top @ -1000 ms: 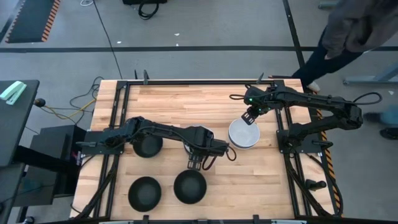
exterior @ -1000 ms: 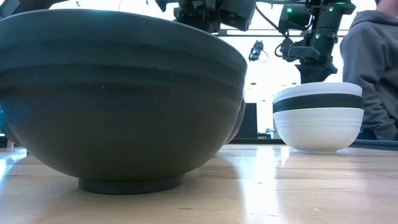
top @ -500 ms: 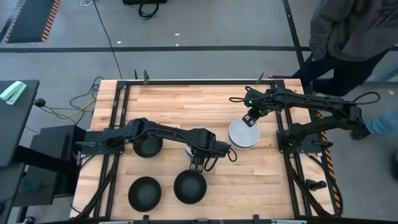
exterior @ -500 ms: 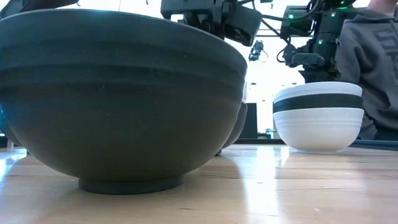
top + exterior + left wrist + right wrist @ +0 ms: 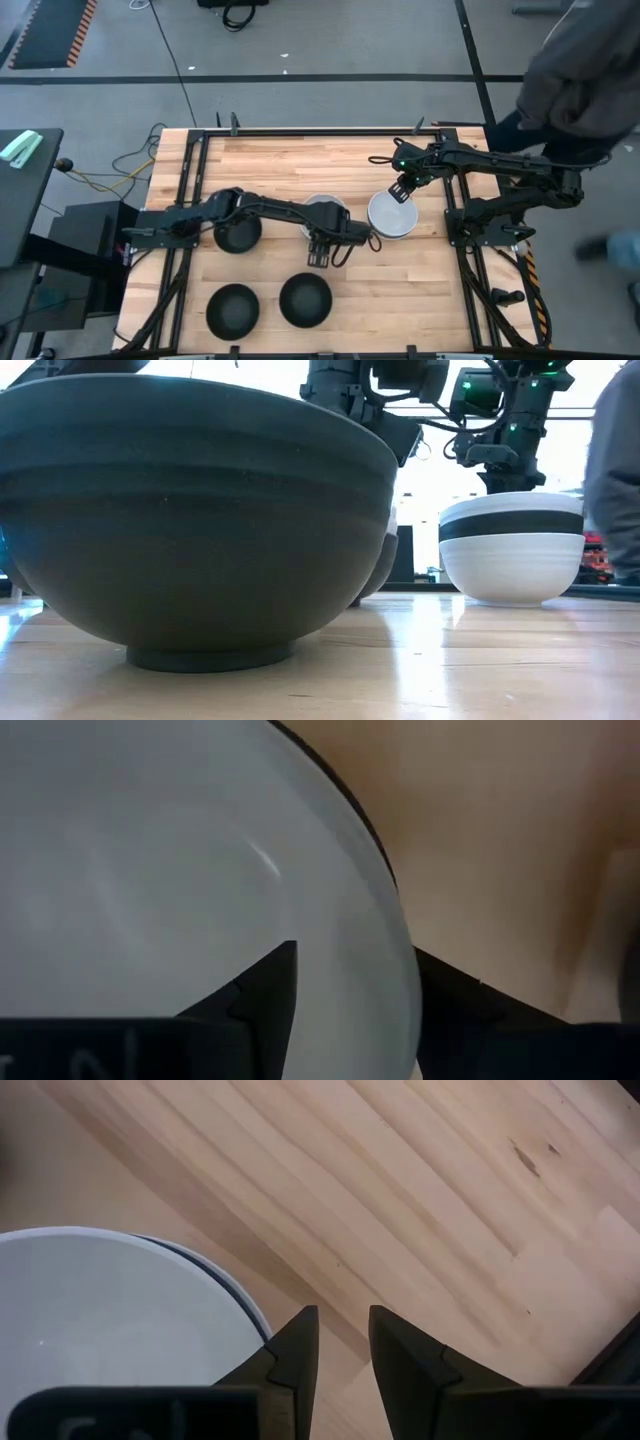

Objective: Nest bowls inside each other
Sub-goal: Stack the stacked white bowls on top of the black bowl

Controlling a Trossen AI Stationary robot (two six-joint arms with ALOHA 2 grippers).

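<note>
A white bowl [image 5: 150, 870] sits nested in a black bowl [image 5: 385, 565] at the table's middle. My left gripper [image 5: 354, 950] points down, open, over its rim [image 5: 400, 970]: one finger stands inside the bowl, the other outside. In the high view this gripper [image 5: 322, 256] shows just near of the white bowl [image 5: 322, 205]. At the right stands a stack of nested bowls [image 5: 512, 545], white with a black one between. My right gripper [image 5: 343, 1312] hangs just beside that stack's top rim [image 5: 225, 1285], open by a narrow gap with only table showing between the fingers.
Three single black bowls stand on the left and near part of the table [image 5: 237, 235], [image 5: 232, 310], [image 5: 305, 300]; the nearest fills the low view [image 5: 190, 510]. A person [image 5: 580, 70] moves beyond the table's far right corner. Bare wood lies along the far edge [image 5: 300, 155].
My left gripper has come down and moved a little toward the far edge, away from the near black bowl and onto the white bowl's rim. The person behind the table has shifted about.
</note>
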